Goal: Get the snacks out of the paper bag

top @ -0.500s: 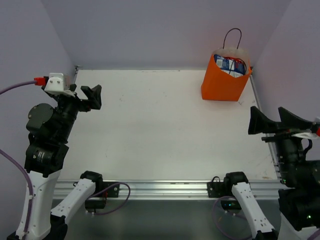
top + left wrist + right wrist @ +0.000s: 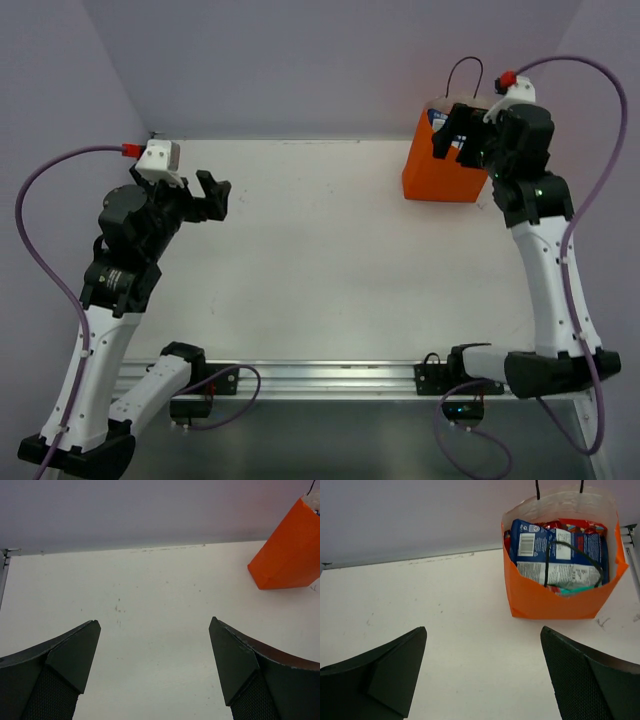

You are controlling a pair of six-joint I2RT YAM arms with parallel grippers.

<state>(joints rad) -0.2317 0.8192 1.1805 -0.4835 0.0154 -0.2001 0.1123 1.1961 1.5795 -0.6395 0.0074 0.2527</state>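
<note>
A white table (image 2: 320, 260) seen from above, with two robot arms mounted at its near edge. A bright orange paper bag (image 2: 437, 168) stands at the far right corner of the table, close to the back wall, with its mouth open and its pale inside showing. One thin dark cord handle (image 2: 465, 75) loops up above the bag's far side; the other handle (image 2: 570, 555) lies drooped over the contents. The snacks are all inside the bag: a blue packet (image 2: 532, 542) with a barcode label faces outward, a red packet (image 2: 575, 526) shows behind it near the top, and a sliver of a teal packet (image 2: 575, 589) peeks out at the bottom front edge. Other packets cannot be made out. The right gripper (image 2: 484, 630) hangs in the air just short of the bag with its fingers spread wide and nothing between them. The left gripper (image 2: 154, 625) hangs above the far left part of the table, well apart from the bag, also spread wide and holding nothing.
</note>
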